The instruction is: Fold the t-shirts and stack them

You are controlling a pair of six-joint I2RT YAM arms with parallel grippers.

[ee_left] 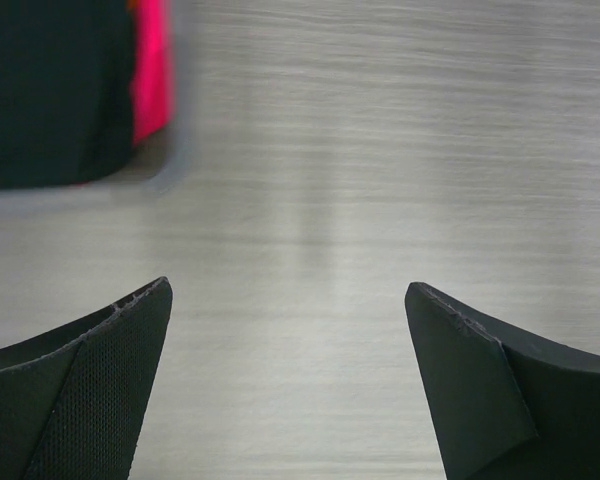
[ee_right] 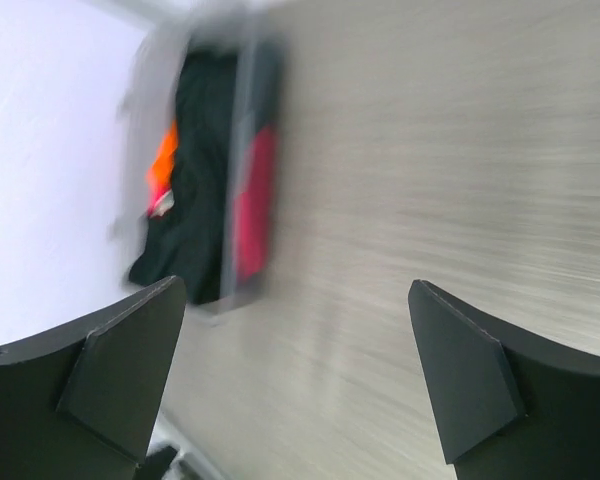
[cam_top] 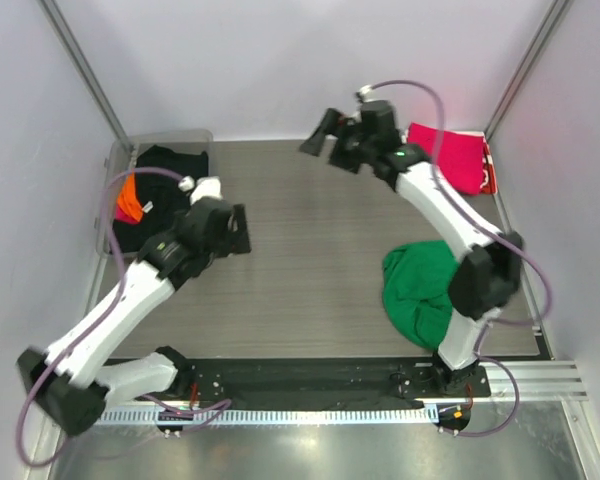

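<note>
T-shirt folding is mostly undone: the black t-shirt (cam_top: 175, 160) and orange t-shirt (cam_top: 130, 195) sit heaped in the clear tub (cam_top: 170, 137) at left. Left pincer (cam_top: 242, 230) and right pincer (cam_top: 315, 135) hang open, empty, above the counter (cam_top: 310, 250). Green t-shirt (cam_top: 418, 285) lies crumpled near-right; magenta t-shirt (cam_top: 448, 155), far right, looks folded.

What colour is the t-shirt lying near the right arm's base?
The t-shirt is bright green; it shows best in the top external view.

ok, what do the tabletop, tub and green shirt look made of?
Tabletop: likely wood-grain laminate, matte grey, with fine parallel streaks. Tub: looks like clear plastic, with a see-through rim and walls. Green shirt: soft cloth, matte, lying crumpled in folds.
</note>
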